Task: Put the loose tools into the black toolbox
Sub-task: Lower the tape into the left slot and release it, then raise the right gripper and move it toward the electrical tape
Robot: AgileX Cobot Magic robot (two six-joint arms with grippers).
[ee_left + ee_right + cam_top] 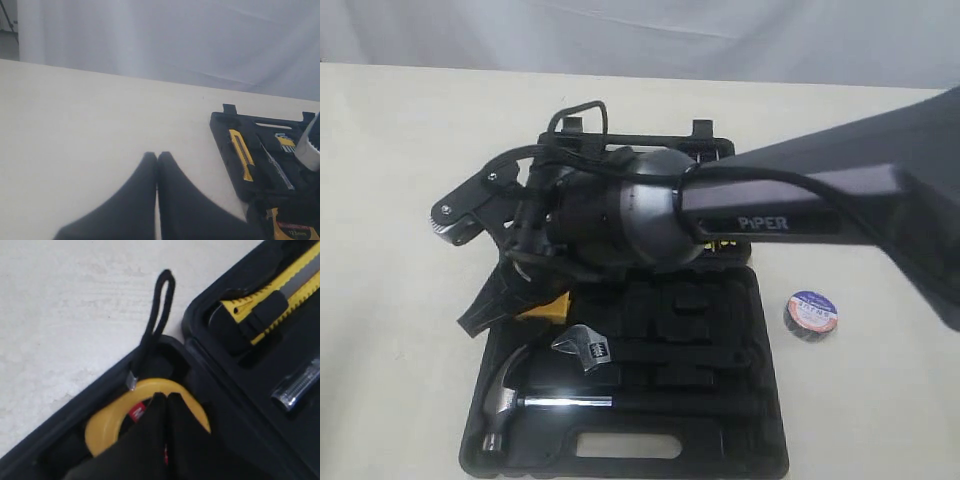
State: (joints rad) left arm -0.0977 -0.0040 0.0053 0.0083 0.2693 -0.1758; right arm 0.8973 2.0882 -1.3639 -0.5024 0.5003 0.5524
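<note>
At right jaws' tips, yellow tape measure [106, 424] in black toolbox [202, 371]

1 black toolbox [770, 440]. 1 silver claw hammer [560, 402]. 1 adjustable wrench [585, 350]. 1 yellow tape measure [105, 425]. 1 yellow-black utility knife [272, 295]. 1 dark tape roll [811, 313]. 1 screwdriver shaft [275, 164] visible; any others hidden, can't count.

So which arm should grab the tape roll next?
Right, I think. The tape roll lies on the table right of the toolbox, on the side where the right arm works. The left gripper sits over bare table outside the toolbox, and its camera doesn't see the roll.
</note>
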